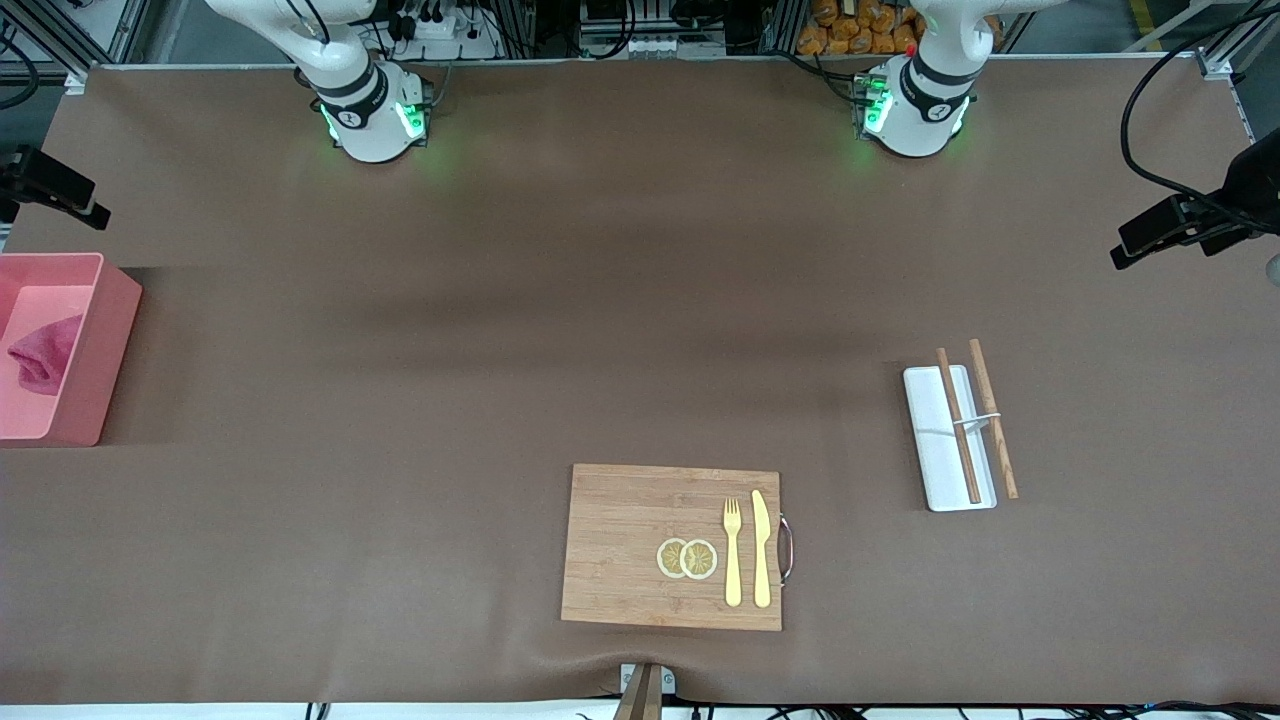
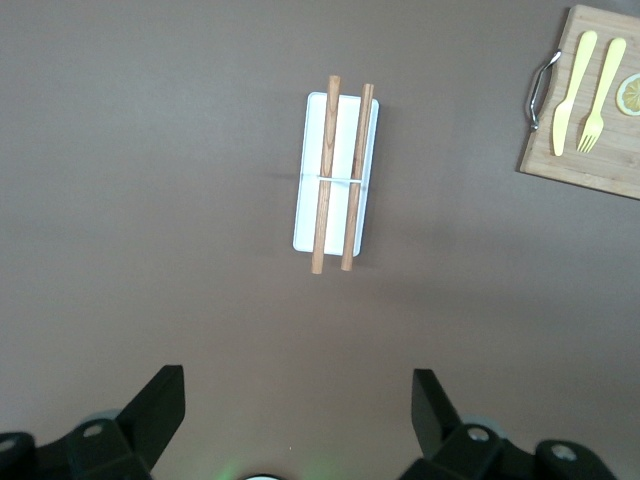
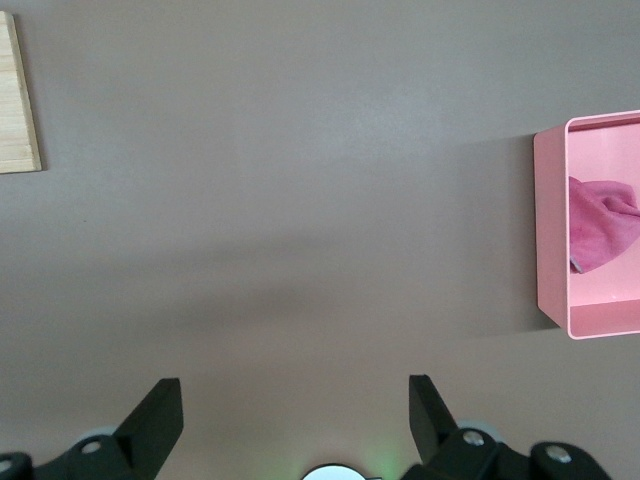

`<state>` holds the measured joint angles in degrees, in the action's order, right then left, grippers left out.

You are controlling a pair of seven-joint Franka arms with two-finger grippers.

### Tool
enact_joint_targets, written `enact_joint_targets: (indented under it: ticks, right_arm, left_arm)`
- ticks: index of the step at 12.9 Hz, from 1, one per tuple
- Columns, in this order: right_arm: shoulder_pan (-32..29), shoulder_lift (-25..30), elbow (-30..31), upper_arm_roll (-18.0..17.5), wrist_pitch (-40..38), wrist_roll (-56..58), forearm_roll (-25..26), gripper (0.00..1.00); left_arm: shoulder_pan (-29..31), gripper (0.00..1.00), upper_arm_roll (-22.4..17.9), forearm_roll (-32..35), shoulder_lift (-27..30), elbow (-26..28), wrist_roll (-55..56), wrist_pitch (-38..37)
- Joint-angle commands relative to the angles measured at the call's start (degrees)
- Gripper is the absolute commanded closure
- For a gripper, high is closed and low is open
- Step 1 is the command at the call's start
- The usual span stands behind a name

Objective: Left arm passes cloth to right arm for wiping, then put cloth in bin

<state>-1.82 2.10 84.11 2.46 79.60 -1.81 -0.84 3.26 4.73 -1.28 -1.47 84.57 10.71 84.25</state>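
The crimson-pink cloth (image 1: 45,352) lies crumpled inside the pink bin (image 1: 102,345) at the right arm's end of the table. Both show in the right wrist view too, the cloth (image 3: 603,224) within the bin's walls (image 3: 551,230). My right gripper (image 3: 295,392) is open and empty, high over bare table beside the bin. My left gripper (image 2: 298,390) is open and empty, high over bare table near the white tray (image 2: 370,170). Both grippers show in the front view; both arms rise out of it above their bases.
A wooden cutting board (image 1: 620,545) with a yellow fork (image 1: 732,550), knife (image 1: 761,548) and two lemon slices (image 1: 686,558) lies near the front camera. A flat white tray (image 1: 935,460) with two chopsticks (image 1: 958,425) lies toward the left arm's end. My black grippers hang over both table ends.
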Motion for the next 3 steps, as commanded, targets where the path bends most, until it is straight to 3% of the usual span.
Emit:
enact_joint_targets:
  ticks: [1, 3]
  right_arm:
    - [-0.5, 1.7, 1.6, -0.1, 0.3, -1.0, -0.6, 0.0]
    - [-0.4, 1.7, 1.6, -0.1, 0.3, -1.0, -0.6, 0.0]
  left_arm:
    - [0.1, 0.0, 0.2, 0.0, 0.5, -0.9, -1.0, -1.4]
    - [0.0, 0.0, 0.2, 0.0, 0.5, -0.9, -1.0, -2.0]
